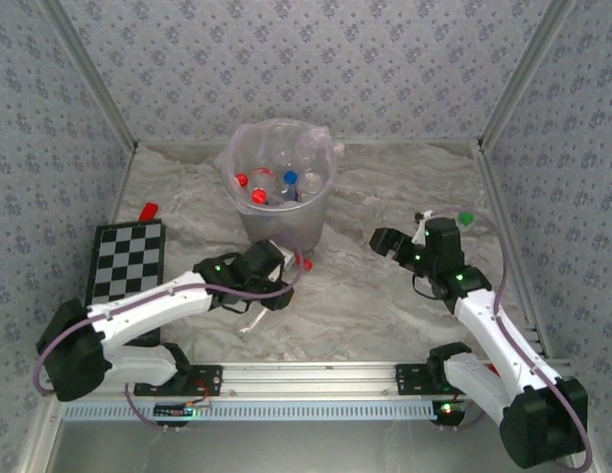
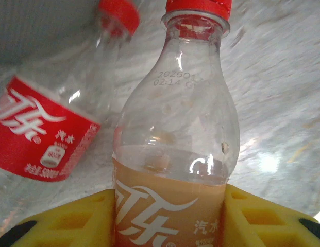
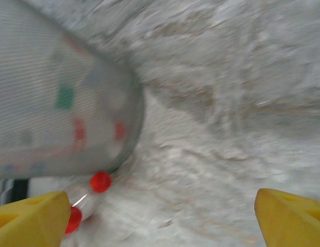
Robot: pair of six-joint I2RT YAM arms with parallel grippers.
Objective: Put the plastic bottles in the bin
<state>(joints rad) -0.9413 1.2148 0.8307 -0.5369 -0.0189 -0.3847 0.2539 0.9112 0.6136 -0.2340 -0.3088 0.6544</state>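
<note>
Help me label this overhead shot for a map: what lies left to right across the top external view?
Checkerboard mat → bin → right gripper → green bottle cap. The left gripper, holding a bottle, overlaps the bin and is skipped.

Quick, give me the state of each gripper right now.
Left gripper: closed on a red-capped plastic bottle.
Right gripper: open, nothing between its fingers.

The bin (image 1: 283, 197) blocks the centre, with bottles (image 1: 302, 262) crowding its near foot; bare table (image 1: 370, 305) right of it lies open.
</note>
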